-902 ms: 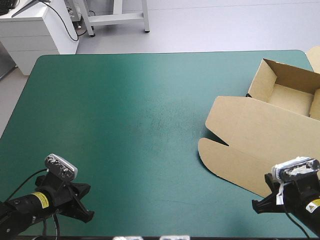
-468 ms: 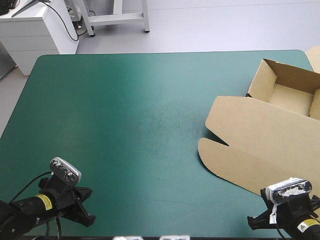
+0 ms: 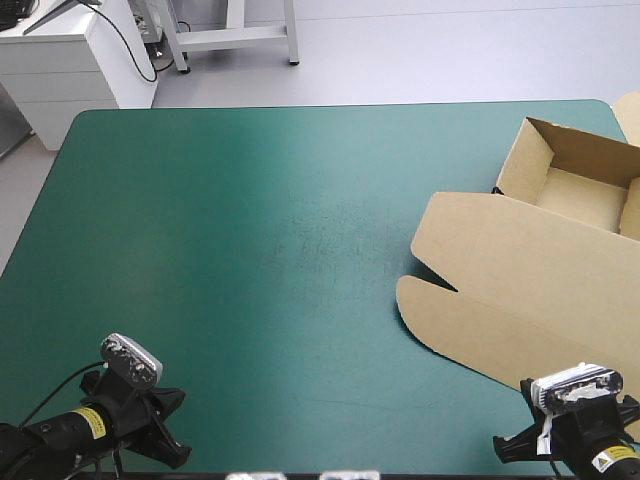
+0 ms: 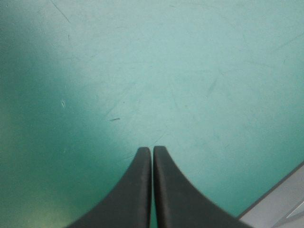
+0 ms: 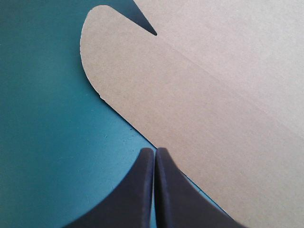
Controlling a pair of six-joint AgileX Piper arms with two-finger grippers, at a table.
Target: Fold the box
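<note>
While the brown cardboard box (image 3: 540,270) lies on the right part of the teal-green tabletop (image 3: 250,250), neither arm has hold of it. Its far portion stands as an open tray (image 3: 585,190) with raised walls, and its broad lid panel (image 3: 520,290) lies flat, reaching from the tray toward the robot and ending in a rounded flap (image 5: 109,61).

Just off the lid's near edge, the right gripper (image 5: 154,151) hangs over the cover with its black jaws pressed together on nothing. Well apart from the box, the left gripper (image 4: 152,151) hovers over bare cover, its jaws likewise pressed together and empty.

Judging by the raised walls and the idle arms, the forming of the tray looks done, or nearly so. Any further work on the box would call for the right gripper to spread its jaws and move in over the lid's edge. The left gripper would have to cross the bare cover to help.
</note>
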